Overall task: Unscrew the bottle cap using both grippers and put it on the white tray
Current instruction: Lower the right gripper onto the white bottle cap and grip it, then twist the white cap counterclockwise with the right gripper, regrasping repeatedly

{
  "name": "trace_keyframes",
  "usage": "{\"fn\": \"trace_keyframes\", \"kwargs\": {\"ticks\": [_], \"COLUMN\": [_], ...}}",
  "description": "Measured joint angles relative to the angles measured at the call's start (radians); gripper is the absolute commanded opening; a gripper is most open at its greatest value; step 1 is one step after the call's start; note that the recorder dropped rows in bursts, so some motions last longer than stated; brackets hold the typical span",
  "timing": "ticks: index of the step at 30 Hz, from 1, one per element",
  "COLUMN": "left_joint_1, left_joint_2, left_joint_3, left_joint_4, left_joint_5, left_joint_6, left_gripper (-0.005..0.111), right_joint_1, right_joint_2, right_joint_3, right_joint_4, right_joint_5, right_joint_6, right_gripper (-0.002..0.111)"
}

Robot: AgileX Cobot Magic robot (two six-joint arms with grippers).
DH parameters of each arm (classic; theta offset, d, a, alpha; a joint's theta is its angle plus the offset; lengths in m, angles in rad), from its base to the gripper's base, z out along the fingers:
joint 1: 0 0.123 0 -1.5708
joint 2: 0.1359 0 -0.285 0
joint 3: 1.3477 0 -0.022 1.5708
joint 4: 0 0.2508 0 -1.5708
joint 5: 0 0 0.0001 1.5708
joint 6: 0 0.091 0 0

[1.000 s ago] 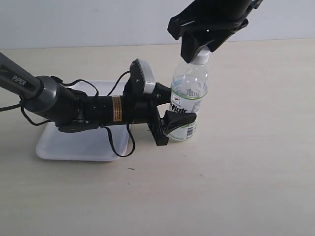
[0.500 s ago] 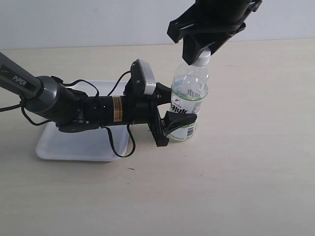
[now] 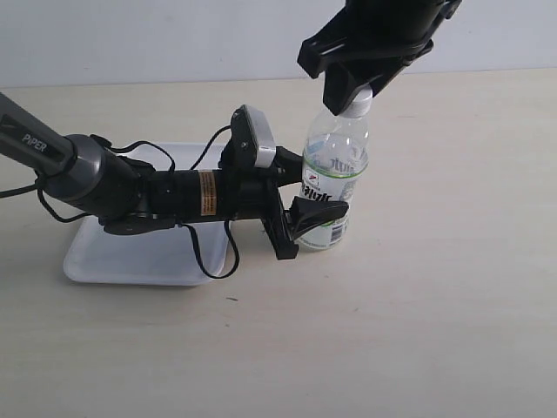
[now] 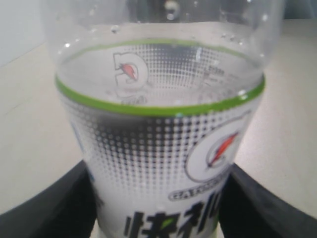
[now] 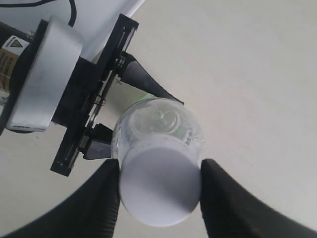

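Far left: white tray [image 3: 113, 266] flat on the table [image 3: 435, 305], partly hidden behind the grey arm [image 3: 78, 165].

Right of the tray: left gripper [image 3: 315, 187] pinching the bottle [image 3: 339, 157] across the label, one finger on each side. Bottle upright on the table, just right of the tray and off its rim.

Top of the bottle: bottle cap [image 3: 359, 103] seated on the neck, pinched from above by the right gripper [image 3: 352, 91]. Seemingly full contact on both sides, but hard to confirm from the wrist picture.

Handling:
- Treat the cap as small, light, stiff and ribbed. Grip across the ribbed sides.
- Treat the bottle wall as thin and yielding. Hold at the label, no harder than needed.

Hidden or unclear:
- Thread and neck ring, behind the fingers.
- Fill level, hard to read.
- Bottle base, cut off in the left wrist picture.
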Motion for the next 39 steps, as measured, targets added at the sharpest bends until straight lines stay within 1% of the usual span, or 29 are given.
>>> {"fn": "trace_keyframes", "kwargs": {"ticks": [4, 22, 34, 39], "left_joint_1": [0.000, 0.000, 0.000, 0.000], "left_joint_2": [0.000, 0.000, 0.000, 0.000], "left_joint_3": [0.000, 0.000, 0.000, 0.000], "left_joint_4": [0.003, 0.013, 0.014, 0.014], "left_joint_5": [0.000, -0.002, -0.002, -0.002], "left_joint_6": [0.000, 0.005, 0.006, 0.007], "left_gripper": [0.000, 0.000, 0.000, 0.000], "right_joint_1": [0.000, 0.000, 0.000, 0.000], "right_joint_2": [0.000, 0.000, 0.000, 0.000], "right_joint_3": [0.000, 0.000, 0.000, 0.000], "right_joint_4": [0.005, 0.016, 0.020, 0.020], "right_joint_5": [0.000, 0.000, 0.002, 0.004], "right_joint_6": [-0.074, -0.572, -0.967, -1.172], "right_gripper": [0.000, 0.000, 0.000, 0.000]}}
